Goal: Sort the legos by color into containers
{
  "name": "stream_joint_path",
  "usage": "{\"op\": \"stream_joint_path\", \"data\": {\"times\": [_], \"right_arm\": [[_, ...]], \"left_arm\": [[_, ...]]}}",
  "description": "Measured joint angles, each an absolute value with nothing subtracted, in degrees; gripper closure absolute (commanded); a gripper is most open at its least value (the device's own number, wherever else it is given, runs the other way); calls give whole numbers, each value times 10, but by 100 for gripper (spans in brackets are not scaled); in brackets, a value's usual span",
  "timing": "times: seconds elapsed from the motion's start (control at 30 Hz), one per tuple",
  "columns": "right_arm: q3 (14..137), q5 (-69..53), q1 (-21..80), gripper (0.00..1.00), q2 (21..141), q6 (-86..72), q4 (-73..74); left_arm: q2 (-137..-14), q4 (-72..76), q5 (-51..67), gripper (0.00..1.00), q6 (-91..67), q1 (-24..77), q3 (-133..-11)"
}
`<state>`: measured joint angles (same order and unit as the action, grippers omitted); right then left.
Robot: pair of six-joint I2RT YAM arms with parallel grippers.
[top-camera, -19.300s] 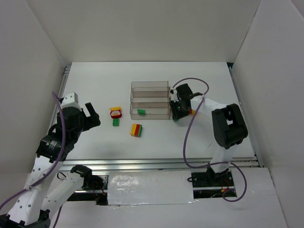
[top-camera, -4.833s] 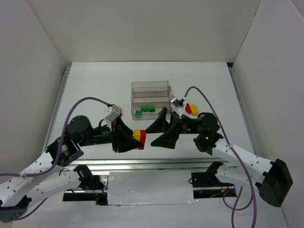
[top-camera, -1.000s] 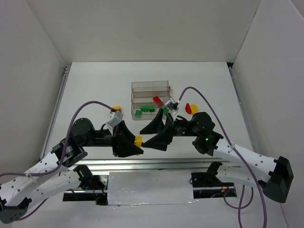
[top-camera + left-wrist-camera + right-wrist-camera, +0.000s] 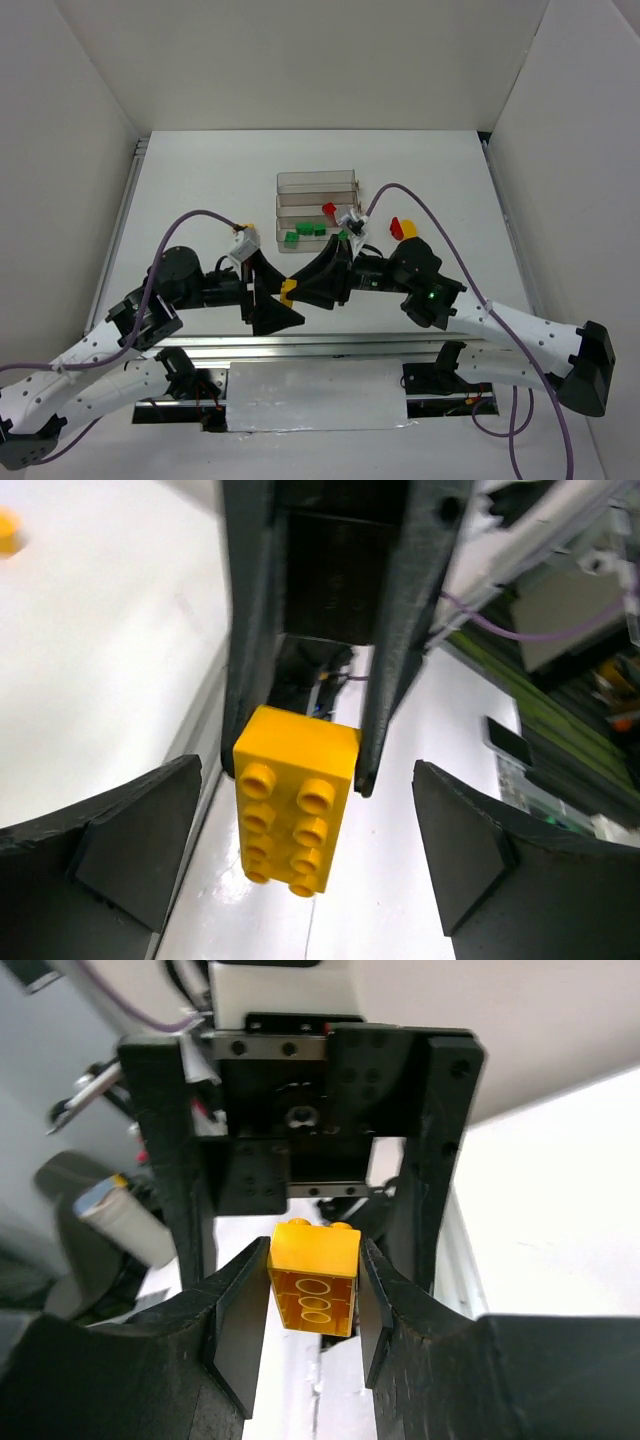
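While the right hand (image 4: 313, 1268) is clamped shut on the yellow lego (image 4: 313, 1292), the left hand (image 4: 307, 772) stands wide open, with its fingers (image 4: 120, 850) either side of the brick and not touching it. The brick hangs in the air over the near edge of the surface (image 4: 200, 180), between the two arms and well apart from the containers (image 4: 316, 183). Green legos (image 4: 305, 232) lie in the nearest trough and a red one (image 4: 328, 209) in the middle trough. The far trough shows no brick I can make out, so that is likely yellow's spot. Handling, as a guess: hard moulded plastic, light and stiff, won't crush — but the side walls are smooth and a bit slick. The left wrist view shows the pinch on one end only, with most of the studded length sticking out, so it could pivot if bumped. Best hold is the flat opposite side walls, nearer mid-length, studs left free.
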<state>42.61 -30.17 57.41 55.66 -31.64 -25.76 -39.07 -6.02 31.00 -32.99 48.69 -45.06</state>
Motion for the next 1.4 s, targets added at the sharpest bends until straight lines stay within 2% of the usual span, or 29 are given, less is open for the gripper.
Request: {"op": "stream_joint_path", "data": {"times": [0.13,0.33,0.5,0.6,0.77,0.97,1.13,1.27,1.37,1.4], "right_arm": [[426,-235,569,100,557,-301,-226],[426,-134,505,100,601,-303,-189],[437,-79,414,100,672,-316,-159],[503,-16,394,100,750,-304,-113],[698,104,370,100,918,-268,-51],[952,185,321,100,1121,-245,26],[1019,223,299,100,1202,-228,76],[1044,231,298,96,1231,-213,103],[1066,231,298,86,1242,-204,117],[1070,231,298,85,1243,-202,117]], "left_arm": [[-412,-137,211,0,-331,487,-488],[-456,-294,-27,0,-367,488,-586],[-451,-371,-171,1,-403,488,-605],[-448,-411,-233,0,-422,488,-605],[-446,-450,-279,0,-439,488,-599],[-426,-467,-296,0,-456,488,-562],[-420,-476,-308,0,-471,487,-548],[-418,-478,-322,0,-484,487,-533],[-420,-479,-325,1,-488,486,-531],[-422,-478,-328,1,-492,486,-531]]}}
